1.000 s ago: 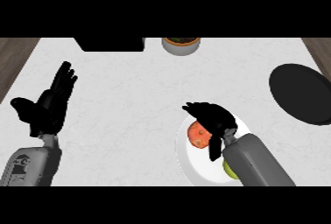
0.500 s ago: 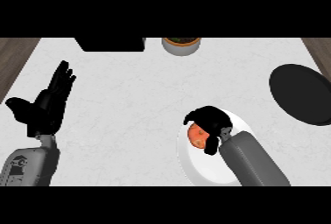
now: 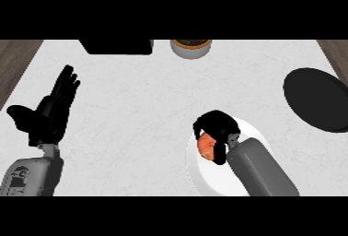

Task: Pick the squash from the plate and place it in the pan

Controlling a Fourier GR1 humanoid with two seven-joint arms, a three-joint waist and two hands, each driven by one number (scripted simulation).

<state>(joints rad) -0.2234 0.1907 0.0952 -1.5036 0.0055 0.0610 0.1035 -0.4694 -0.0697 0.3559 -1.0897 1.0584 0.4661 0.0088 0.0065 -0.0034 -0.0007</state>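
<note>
An orange squash (image 3: 205, 146) lies on the white plate (image 3: 204, 177) at the lower right of the counter. My right hand (image 3: 217, 129) is over the plate with its fingers curled down round the squash, hiding most of it. The black pan (image 3: 318, 99) sits at the right edge, well apart from the plate. My left hand (image 3: 49, 113) rests open at the left, fingers pointing up, holding nothing.
A black box (image 3: 117, 46) stands at the counter's back edge, and a small pot (image 3: 191, 46) with a brown rim beside it. Dark wood strips (image 3: 15, 64) border the white counter at both sides.
My right hand has lowered and curled onto the squash, covering more of it. The green patch seen on the plate is now hidden by the forearm. The left hand has barely moved.
</note>
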